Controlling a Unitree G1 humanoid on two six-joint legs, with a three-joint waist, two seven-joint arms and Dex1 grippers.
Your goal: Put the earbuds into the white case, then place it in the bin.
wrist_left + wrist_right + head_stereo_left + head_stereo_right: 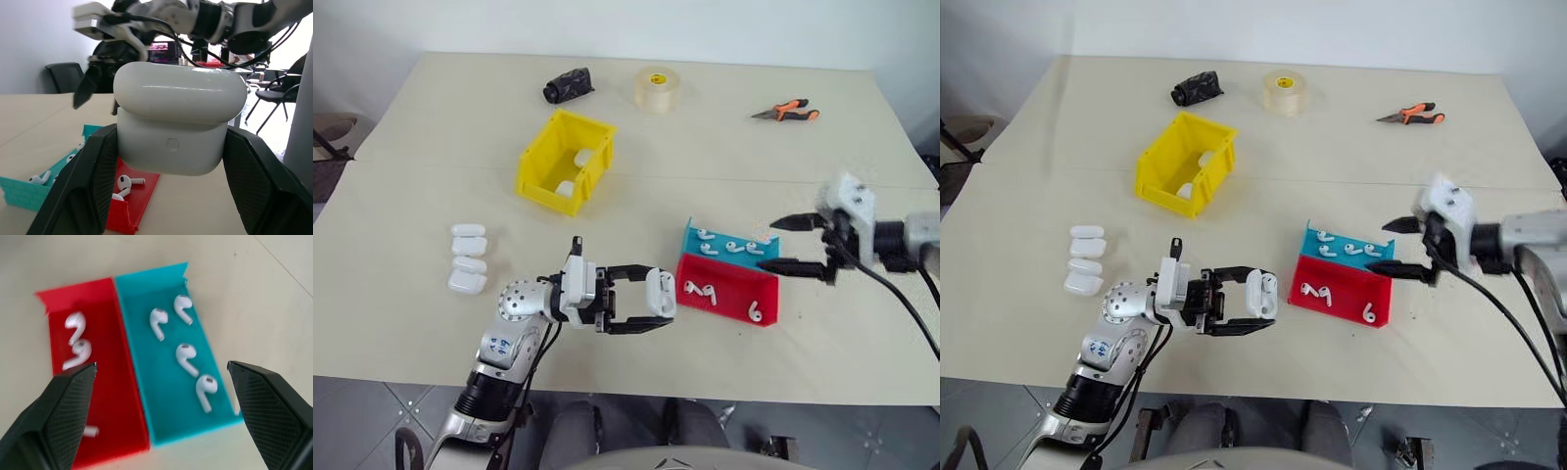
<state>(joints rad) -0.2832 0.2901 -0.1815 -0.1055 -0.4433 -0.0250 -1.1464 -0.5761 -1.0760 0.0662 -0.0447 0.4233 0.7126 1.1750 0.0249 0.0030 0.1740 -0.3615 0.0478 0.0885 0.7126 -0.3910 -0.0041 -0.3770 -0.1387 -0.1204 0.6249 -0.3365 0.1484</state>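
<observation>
My left gripper (651, 305) is clenched on the white case (661, 293), one black finger on each side of it, and I hold it well above the table (431, 176) beside the near end of the red tray (729, 299). In my left wrist view the case (178, 122) hides much of what lies beyond it; its lid sits slightly off the body, though I cannot tell how far it is lifted. My right gripper (800, 245) hangs with its fingers spread wide and empty, near the far corner of the blue tray (724, 245), pointing down over both trays. Four earbuds (185, 355) lie in the blue tray, and in the red one I make out three, the nearest half hidden behind my right finger. The bin (563, 162) stands well apart, further up the table, with two white cases inside, partly masked by its walls. Four more cases (468, 258) lie stacked in a row to my left. Beyond are a black bundle (568, 85) that I cannot identify, a tape roll (658, 88) and pliers (786, 112).
</observation>
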